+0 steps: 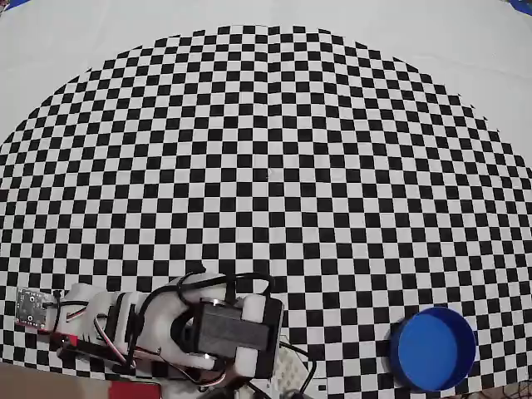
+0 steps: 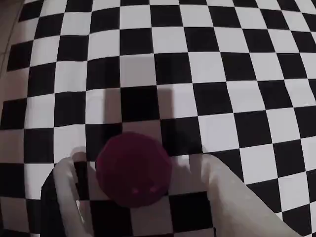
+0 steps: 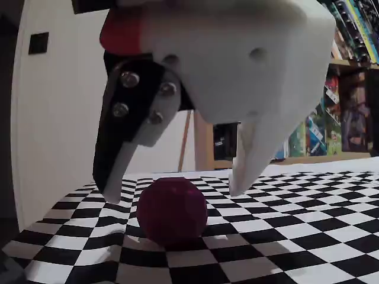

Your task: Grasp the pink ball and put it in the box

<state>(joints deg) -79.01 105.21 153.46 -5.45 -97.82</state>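
**Claw spread over the ball — watch for a roll-away**

Your claw (image 3: 174, 189) hangs open just above the pink ball (image 3: 172, 211), one finger on either side of it and neither touching it in the fixed view. The ball rests on the checkered surface (image 3: 284, 219), free and unheld. In the wrist view the pink ball (image 2: 133, 170) lies between the two pale fingers (image 2: 232, 197), a little nearer the one on the left of that view.

That lean is your first risk: if you close from here, the nearer finger will likely meet the ball first and nudge it sideways, and a round ball on a flat cloth will roll out of reach. The fingertips also look to stand high on the ball; a pinch above its middle could squeeze it down and out. Lower further and centre before you close.

The box (image 1: 433, 349) lies well apart from the ball, off to the right of the arm (image 1: 208, 332) in the overhead view, where the ball itself is hidden under the arm. A weak grip may drop the ball during that long carry.
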